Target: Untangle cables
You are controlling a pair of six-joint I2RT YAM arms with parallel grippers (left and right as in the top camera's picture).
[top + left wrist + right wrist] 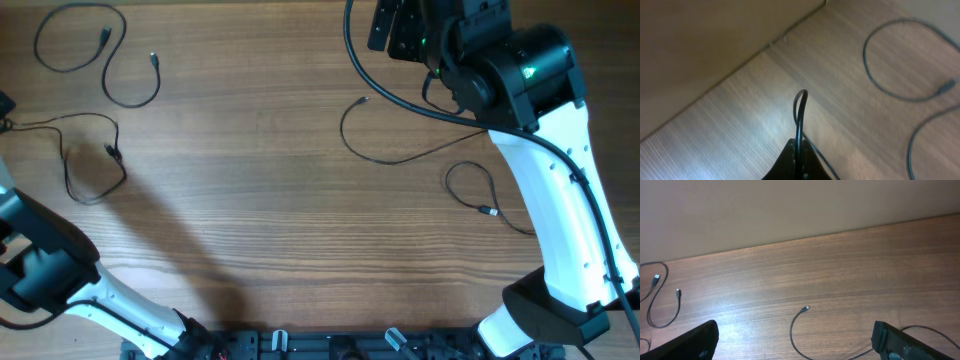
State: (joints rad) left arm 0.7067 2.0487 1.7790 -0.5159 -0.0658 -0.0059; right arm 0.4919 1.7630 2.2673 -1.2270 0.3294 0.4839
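Three thin black cables lie apart on the wooden table. One curls at the far left [75,60], one loops below it [95,165], and the third [400,155] lies right of centre. My left gripper [800,146] is shut on the second cable, and a short bend of that cable [800,102] stands up out of the jaws. In the overhead view this gripper [4,103] barely shows at the left edge. My right gripper [795,345] hangs wide open above the third cable's silvery plug end [807,308], touching nothing.
The table's far edge meets a beige wall [790,210]. The right arm's white link [560,200] and its thick black wiring [400,95] cross the right side. The left arm [60,270] fills the near left corner. Another cable loop [890,75] lies beyond the left gripper.
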